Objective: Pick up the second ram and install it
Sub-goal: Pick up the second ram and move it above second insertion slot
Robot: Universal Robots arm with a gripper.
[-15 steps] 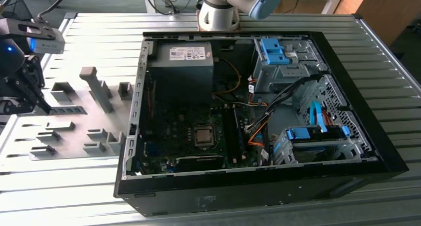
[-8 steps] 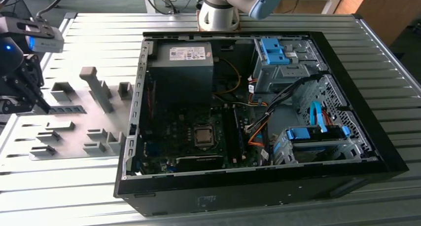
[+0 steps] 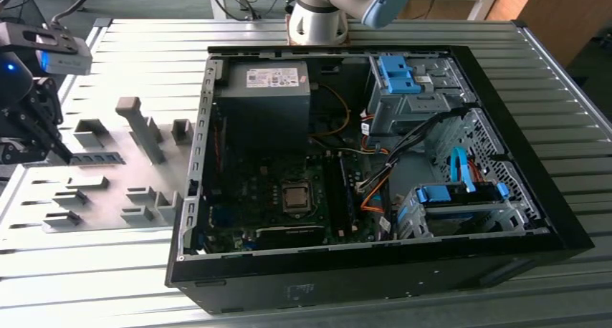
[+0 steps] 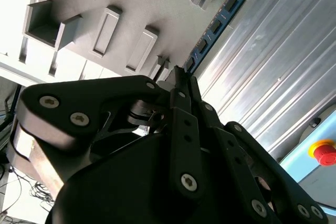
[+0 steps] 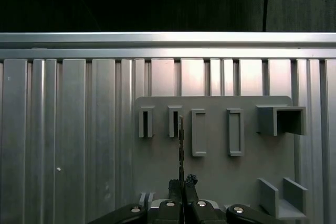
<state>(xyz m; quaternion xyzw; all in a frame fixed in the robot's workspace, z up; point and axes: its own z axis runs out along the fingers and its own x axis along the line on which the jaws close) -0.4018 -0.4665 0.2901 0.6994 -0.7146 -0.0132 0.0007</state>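
**A:** What worried you there?

**B:** The grip. The gripper point(image 5: 182, 183) looked closed on just the near end of the memory stick point(image 5: 181, 145), with the rest of the stick reaching out past the fingertips. With so little held, I judged it could swivel or slip if it got bumped.

**A:** Bumped on what?

**B:** The raised pockets of the grey tray point(image 5: 215, 182) were right beside it. In the second wrist view the blue stick point(image 4: 215, 24) ran close along the tray's edge. I couldn't tell whether it was clear of the tray or touching it.

**A:** And further on?

**B:** The open computer case point(image 3: 383, 285) stood well apart, toward the exterior view's right, with loose cables point(image 3: 383, 192) inside. A crooked stick might snag on them.

**A:** How was the arm standing?

**B:** Its base point(image 3: 320, 20) was behind the case. The gripper point(image 3: 59, 152) sat at the exterior view's far left, angled down over the tray point(image 3: 105, 192), with the stick point(image 3: 96, 158) pointing toward the case.
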